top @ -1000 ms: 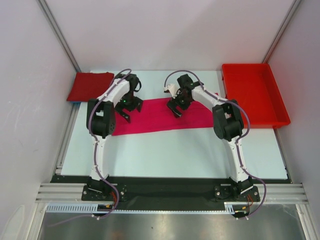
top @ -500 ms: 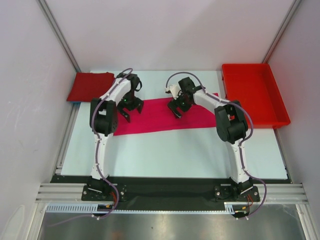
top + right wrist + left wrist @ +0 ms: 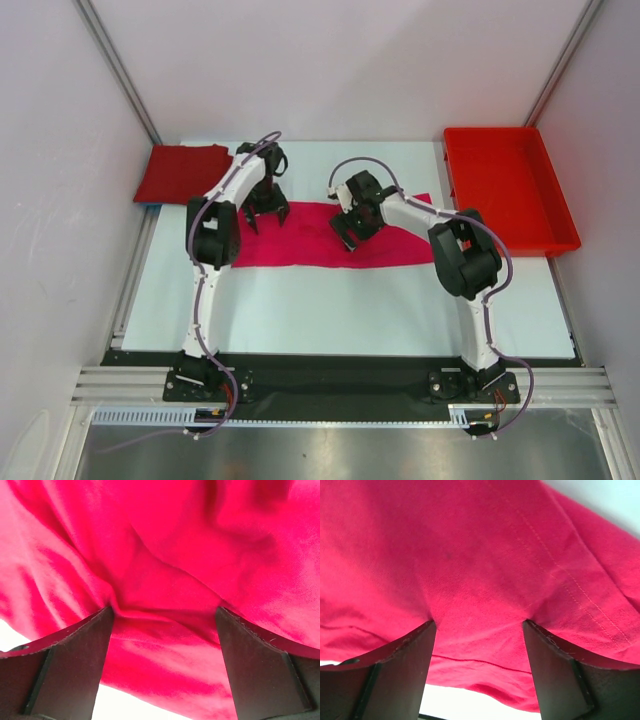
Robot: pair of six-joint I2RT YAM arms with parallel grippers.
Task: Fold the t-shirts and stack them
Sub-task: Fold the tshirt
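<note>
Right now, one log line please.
left gripper: open, on pink t-shirt | right gripper: open, same shirt | crimson t-shirt: far-left corner

The left arm (image 3: pixel 200 305) and right arm (image 3: pixel 478 325) share slim white links and bulky black joint housings. A grey-purple cable (image 3: pixel 350 162) loops out behind each of the black left gripper (image 3: pixel 268 208) and right gripper (image 3: pixel 346 234), then runs along the links. Close up, the fingers (image 3: pixel 400 670) are dark, flat wedges with scuffed pale edges.
</note>
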